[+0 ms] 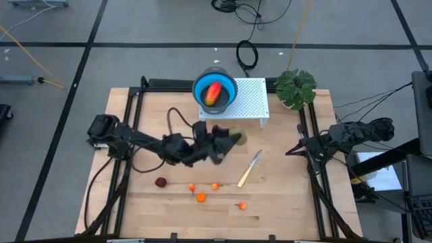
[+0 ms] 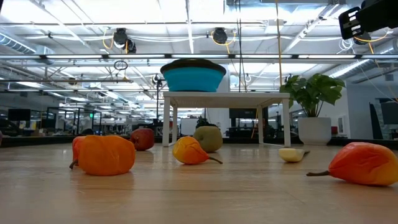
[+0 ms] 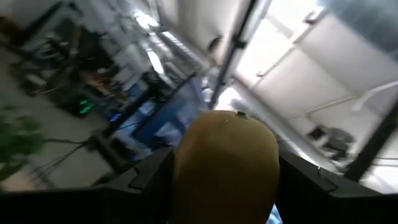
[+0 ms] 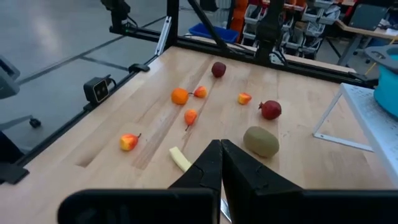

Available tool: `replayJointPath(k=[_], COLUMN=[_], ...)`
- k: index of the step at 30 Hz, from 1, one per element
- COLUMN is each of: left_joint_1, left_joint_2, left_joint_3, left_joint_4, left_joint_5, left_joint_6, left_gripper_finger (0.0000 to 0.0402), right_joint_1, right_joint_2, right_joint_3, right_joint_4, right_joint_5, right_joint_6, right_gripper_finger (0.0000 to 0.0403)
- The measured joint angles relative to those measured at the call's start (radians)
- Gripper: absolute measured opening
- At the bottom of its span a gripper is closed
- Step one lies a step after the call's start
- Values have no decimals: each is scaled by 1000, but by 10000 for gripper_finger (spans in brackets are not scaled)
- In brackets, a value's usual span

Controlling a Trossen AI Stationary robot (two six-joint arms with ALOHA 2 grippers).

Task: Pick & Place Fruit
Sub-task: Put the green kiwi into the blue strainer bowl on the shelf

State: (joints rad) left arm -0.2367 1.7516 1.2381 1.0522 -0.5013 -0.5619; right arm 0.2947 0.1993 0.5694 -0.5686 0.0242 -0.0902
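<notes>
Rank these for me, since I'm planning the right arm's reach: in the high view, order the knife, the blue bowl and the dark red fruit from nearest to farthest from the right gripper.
From the right gripper, near the table's right edge:
1. knife, just to its left, mid-table.
2. blue bowl, on the white stand at the back.
3. dark red fruit, at the left end of the front row.
</notes>
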Motion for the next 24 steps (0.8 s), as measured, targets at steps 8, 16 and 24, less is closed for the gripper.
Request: replayJointPath(k=[8,16,24], left_joint_1=[117,227,362], left_joint_2=[-105,-222,-249], left_joint_3=[0,0,85], left_joint_4=[-449,-746,-1076], left_joint_5=[-25,-24,48], left_joint_6=[-141,-126,-112], left_gripper_finger=[218,218,218], right_joint_1=[0,0,0], right_joint_2=[0,0,0], right_joint_3=[0,0,0], right_joint_4=[-1,-1,11], right_joint_5=[0,3,4], right_joint_6=[0,0,-1], right_gripper_finger=[0,0,0])
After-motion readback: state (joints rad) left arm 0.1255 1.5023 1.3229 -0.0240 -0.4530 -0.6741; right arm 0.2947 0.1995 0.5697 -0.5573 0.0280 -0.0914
